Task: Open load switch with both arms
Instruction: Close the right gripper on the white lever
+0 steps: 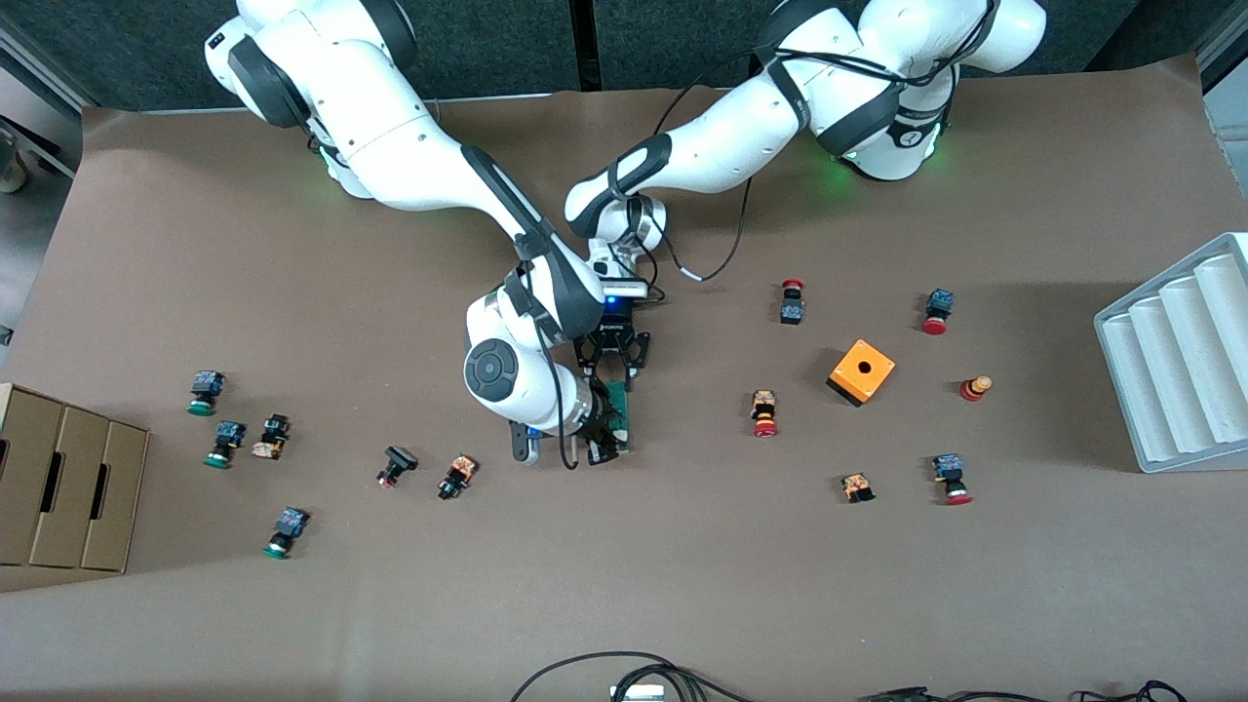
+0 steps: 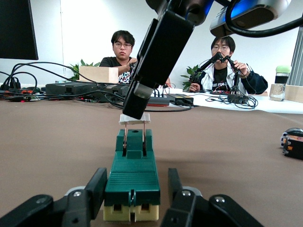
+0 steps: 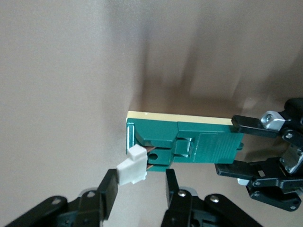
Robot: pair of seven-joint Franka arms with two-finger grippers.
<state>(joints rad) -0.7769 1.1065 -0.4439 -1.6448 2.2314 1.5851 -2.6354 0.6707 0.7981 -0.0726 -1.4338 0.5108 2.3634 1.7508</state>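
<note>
Left pincer (image 2: 133, 198) clamped on load switch (image 2: 132, 177) body, right pincer (image 3: 137, 189) (likewise closed) on its white handle (image 3: 132, 168).

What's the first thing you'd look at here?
The two big white arms meeting mid-table, both hands on one small thing: the dark-green load switch. The left hand is shut on its body, while the right hand pinches the white piece at its end. Next you'd spot the bright orange box toward the left arm's end.

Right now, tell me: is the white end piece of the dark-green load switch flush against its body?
No, the white end piece is pulled out from the load switch.
</note>
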